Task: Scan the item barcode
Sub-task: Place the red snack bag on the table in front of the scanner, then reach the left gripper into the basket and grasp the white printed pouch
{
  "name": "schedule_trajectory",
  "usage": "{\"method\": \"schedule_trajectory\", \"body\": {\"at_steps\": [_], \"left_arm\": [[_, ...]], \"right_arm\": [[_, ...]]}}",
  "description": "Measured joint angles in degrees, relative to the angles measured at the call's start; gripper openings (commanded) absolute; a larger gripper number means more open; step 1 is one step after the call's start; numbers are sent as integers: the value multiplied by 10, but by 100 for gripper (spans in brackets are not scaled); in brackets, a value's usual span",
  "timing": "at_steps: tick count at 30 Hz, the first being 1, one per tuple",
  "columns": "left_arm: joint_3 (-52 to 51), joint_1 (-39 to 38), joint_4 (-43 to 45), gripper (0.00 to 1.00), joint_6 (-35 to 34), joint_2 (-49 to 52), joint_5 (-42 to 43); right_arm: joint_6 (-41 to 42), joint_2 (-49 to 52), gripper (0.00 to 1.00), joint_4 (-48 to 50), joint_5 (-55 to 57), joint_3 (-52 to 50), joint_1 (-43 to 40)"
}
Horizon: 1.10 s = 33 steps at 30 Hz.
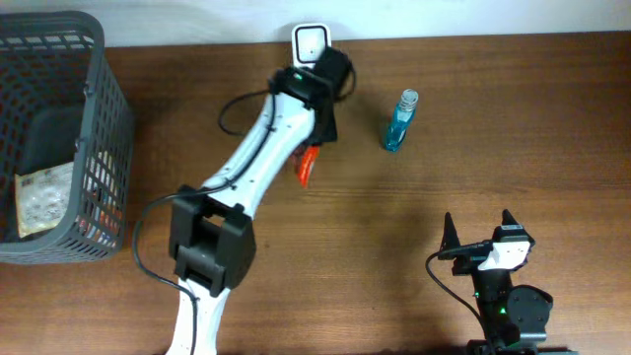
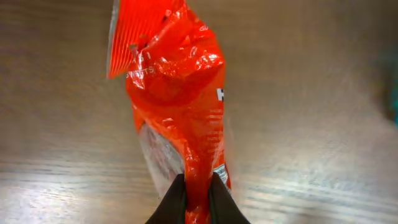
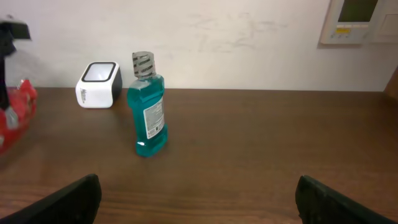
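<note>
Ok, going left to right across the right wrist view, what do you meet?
red packet → white scanner → blue mouthwash bottle → wall panel

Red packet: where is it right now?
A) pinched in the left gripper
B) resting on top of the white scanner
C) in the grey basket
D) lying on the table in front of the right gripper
A: in the left wrist view the left gripper has its jaws closed on one end of the red packet.
</note>
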Motion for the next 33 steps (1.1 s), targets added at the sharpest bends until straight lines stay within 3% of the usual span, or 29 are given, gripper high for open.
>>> {"method": "schedule_trajectory", "body": {"at_steps": [1,3,8,10,12,15,18,25,30,33], "left_arm": [[-8,-7,2,56,-3,0,-5],[-9,-13,5,88,-3,0,-12],[16,-13,-26,91,20,0,-21],[115,-10,-76,99,43,2,-24],[261,6,-130,99,60,0,-43],[424,72,-205,99,75,-6,-83],[558,236,-263,99,72,-11,-112],[551,566,-266,99,77,-11,-4],[449,689,-262,99,64,-10,88],[335,688,-207,99,38,-10,99]], "right_arm": [[0,0,98,0,0,0,0],[0,0,98,0,0,0,0],[-1,0,98,0,0,0,0],[-1,0,98,0,0,0,0],[0,0,98,0,0,0,0],[0,0,98,0,0,0,0],[-1,0,98,0,0,0,0],[0,0,98,0,0,0,0],[0,0,98,0,0,0,0],[0,0,98,0,0,0,0]]}}
